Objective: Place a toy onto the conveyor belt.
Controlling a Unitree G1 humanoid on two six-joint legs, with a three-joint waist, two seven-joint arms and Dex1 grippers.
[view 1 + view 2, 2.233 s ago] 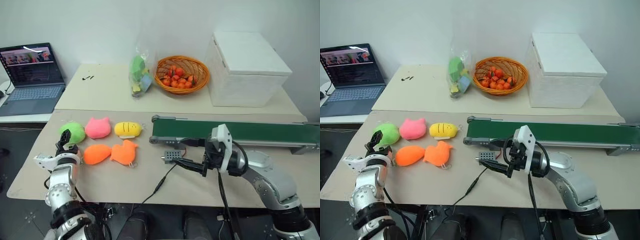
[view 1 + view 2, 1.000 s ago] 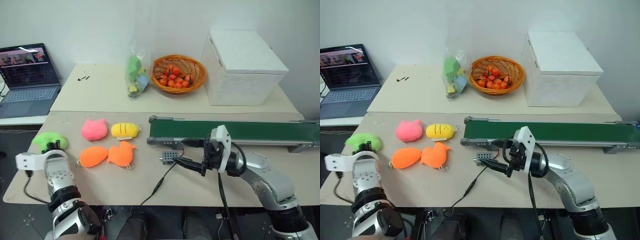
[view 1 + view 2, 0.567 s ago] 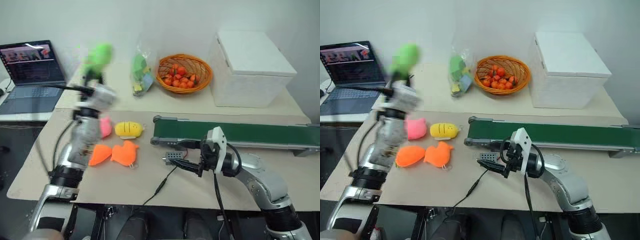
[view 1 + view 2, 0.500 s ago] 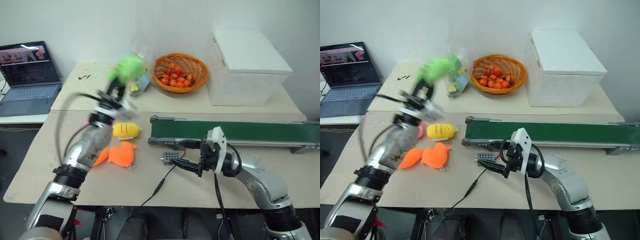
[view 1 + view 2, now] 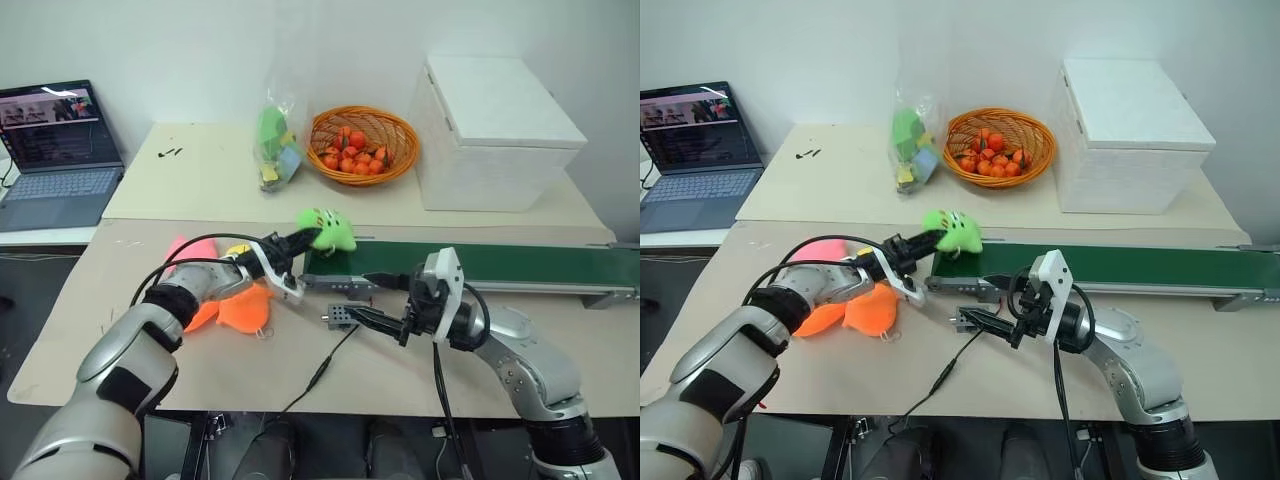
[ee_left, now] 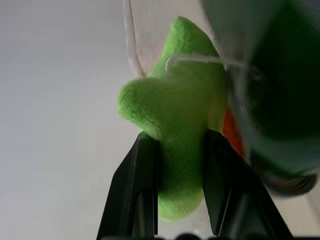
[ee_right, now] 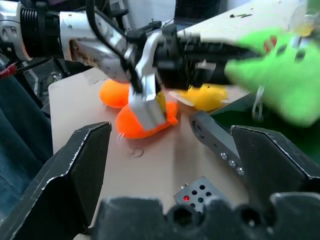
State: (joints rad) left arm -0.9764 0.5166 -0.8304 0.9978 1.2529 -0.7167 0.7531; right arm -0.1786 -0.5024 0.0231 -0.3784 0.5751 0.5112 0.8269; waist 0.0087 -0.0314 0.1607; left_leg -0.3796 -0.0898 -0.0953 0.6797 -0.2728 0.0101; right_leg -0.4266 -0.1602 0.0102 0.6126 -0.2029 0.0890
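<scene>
Head camera first: my left arm reaches across the tan table (image 5: 230,380), stretched toward two o'clock, and the left gripper (image 5: 308,240) is clamped on the small lime-green plush toy (image 5: 327,231), which hangs in the air just over the near-left end of the long dark-green conveyor belt in its grey metal frame (image 5: 480,265). I cannot tell whether the toy touches the belt. My right arm is bent at four o'clock, its forearm angled toward the left, and the right gripper (image 5: 372,319) points roughly level at nine o'clock with its fingers spread apart and nothing between them, just above a small grey perforated box (image 5: 341,315) on the table. Orange plush toys (image 5: 243,309) lie under my left forearm.

Left wrist camera: two black fingers (image 6: 137,190) pinch the green toy on both sides.

Right wrist camera: my right gripper's two black fingers (image 7: 75,170) stand wide, and beyond them I see the left gripper with the green toy over the belt's roller end.

I can read no writing or labels anywhere.
</scene>
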